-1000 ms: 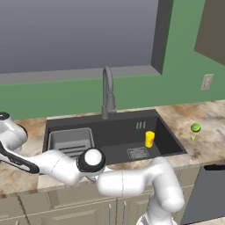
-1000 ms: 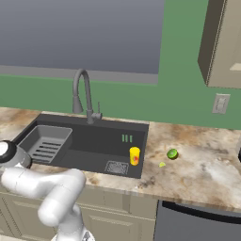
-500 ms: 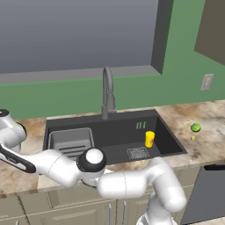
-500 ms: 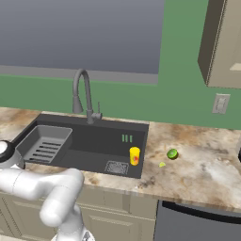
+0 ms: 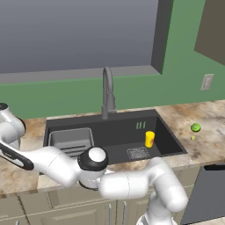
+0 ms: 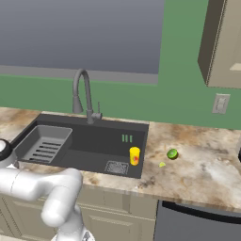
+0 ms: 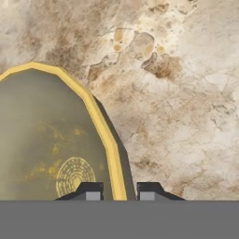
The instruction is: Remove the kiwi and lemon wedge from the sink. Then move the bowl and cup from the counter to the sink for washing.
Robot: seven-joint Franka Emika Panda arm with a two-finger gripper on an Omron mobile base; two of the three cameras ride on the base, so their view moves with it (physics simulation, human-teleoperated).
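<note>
In the hand view the tan-gold bowl (image 7: 51,140) is held just above the marbled counter (image 7: 177,93). My gripper (image 7: 119,191) straddles its yellow rim, one fingertip (image 7: 89,190) inside the bowl and the other outside, shut on the rim. The yellow cup (image 5: 150,139) (image 6: 134,156) stands upright in the dark sink (image 5: 118,132) (image 6: 94,141) beside the square drain. The green kiwi (image 5: 195,127) (image 6: 172,154) and the tiny lemon wedge (image 5: 192,137) (image 6: 162,164) rest on the counter right of the sink.
A grey ribbed rack (image 5: 71,139) (image 6: 43,143) fills the sink's left part, and the gooseneck faucet (image 5: 107,94) (image 6: 84,94) rises behind the basin. My arm stretches far left over the counter's front edge. A dark appliance (image 6: 197,221) sits under the counter at right.
</note>
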